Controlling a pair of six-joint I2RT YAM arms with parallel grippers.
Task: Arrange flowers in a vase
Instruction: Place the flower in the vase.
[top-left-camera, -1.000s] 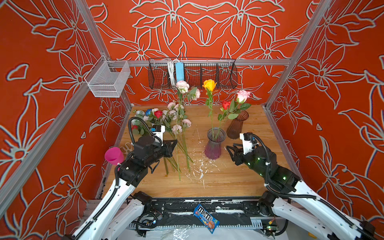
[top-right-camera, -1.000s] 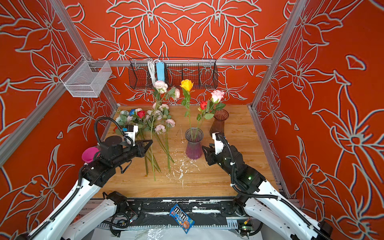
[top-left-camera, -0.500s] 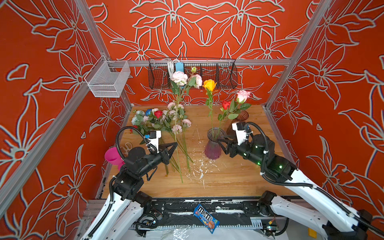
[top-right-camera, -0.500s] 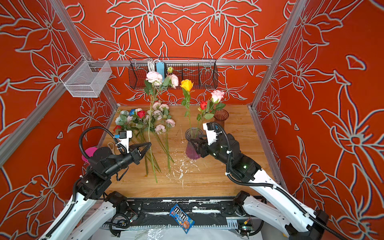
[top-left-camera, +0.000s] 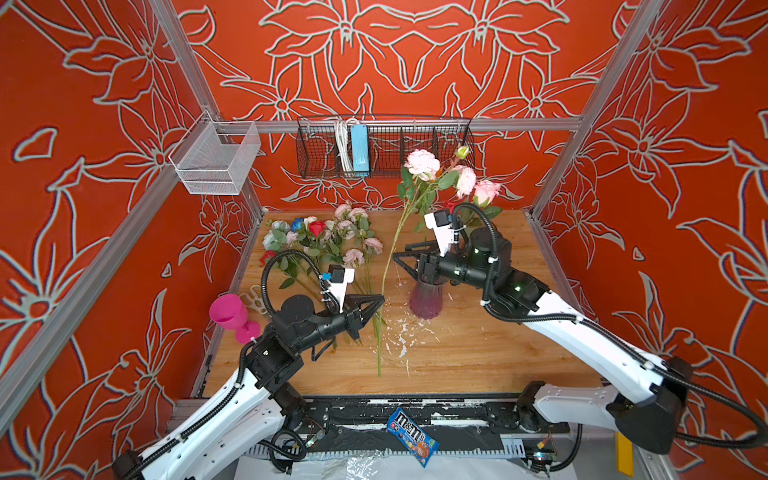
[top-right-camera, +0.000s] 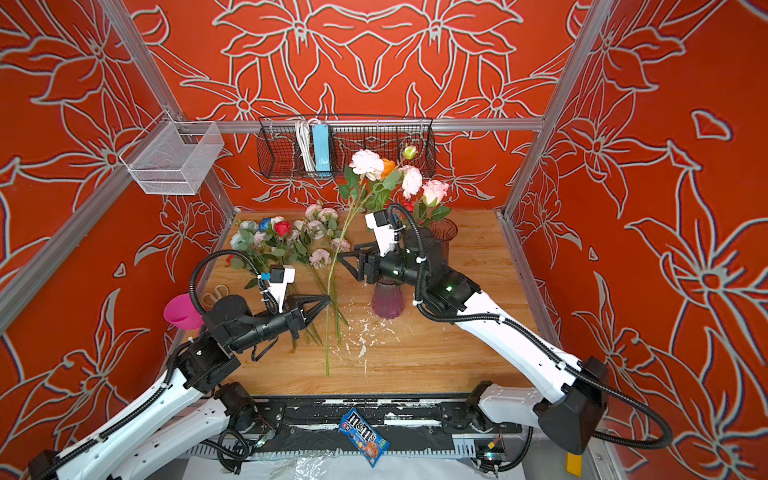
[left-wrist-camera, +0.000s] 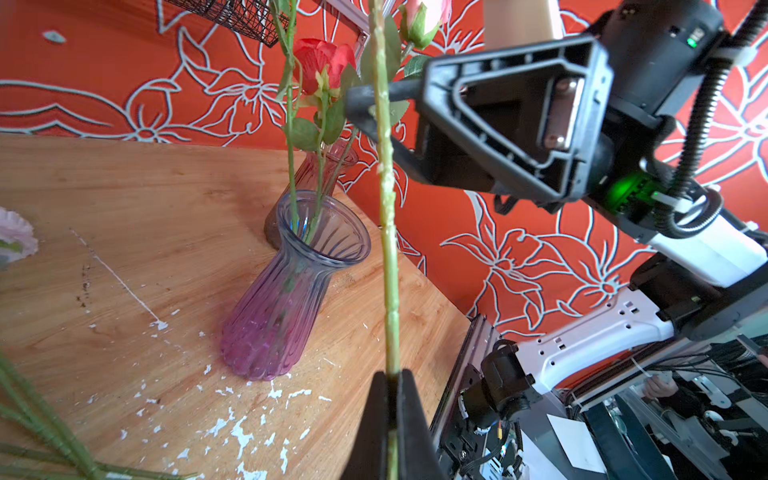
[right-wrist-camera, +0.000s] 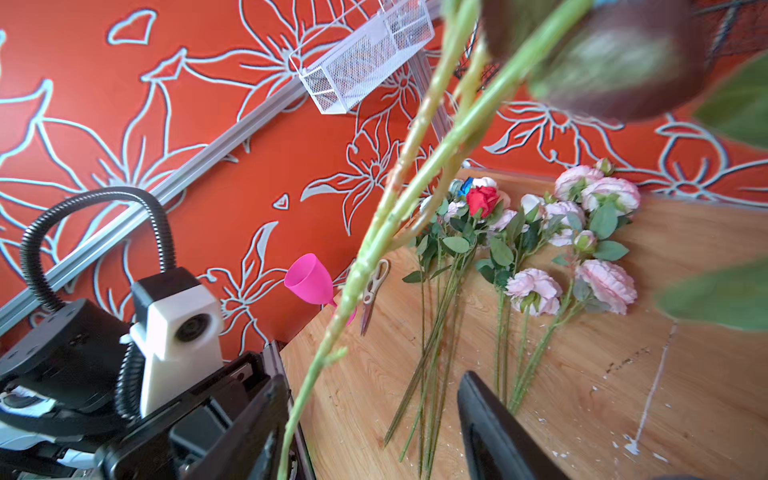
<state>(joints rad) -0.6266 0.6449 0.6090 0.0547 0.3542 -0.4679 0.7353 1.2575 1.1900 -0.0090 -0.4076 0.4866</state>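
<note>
My left gripper (top-left-camera: 380, 300) (top-right-camera: 328, 298) (left-wrist-camera: 390, 399) is shut on the long green stem (left-wrist-camera: 386, 249) (right-wrist-camera: 361, 266) of a pink peony-like flower (top-left-camera: 422, 163) (top-right-camera: 366, 163), which it holds upright and leaning right. My right gripper (top-left-camera: 401, 251) (top-right-camera: 347, 253) (right-wrist-camera: 370, 382) is open higher up the stem, which runs between its fingers close to one. Just beyond it stands the purple glass vase (top-left-camera: 424, 297) (top-right-camera: 388, 299) (left-wrist-camera: 286, 291), holding a red rose (left-wrist-camera: 322, 58) and a pink one (top-left-camera: 486, 192). More flowers (top-left-camera: 328, 241) (top-right-camera: 291, 241) (right-wrist-camera: 532, 249) lie on the table at back left.
A brown vase (top-right-camera: 444, 232) (left-wrist-camera: 328, 162) stands behind the purple one. A pink goblet (top-left-camera: 230, 316) and scissors (top-left-camera: 253, 301) sit at the table's left edge. A black wire basket (top-left-camera: 382, 149) and a white mesh basket (top-left-camera: 214, 162) hang on the walls.
The left gripper has carried the pink flower rightward, toward the vase. The right gripper has risen from in front of the vase to the stem and opened wider.
</note>
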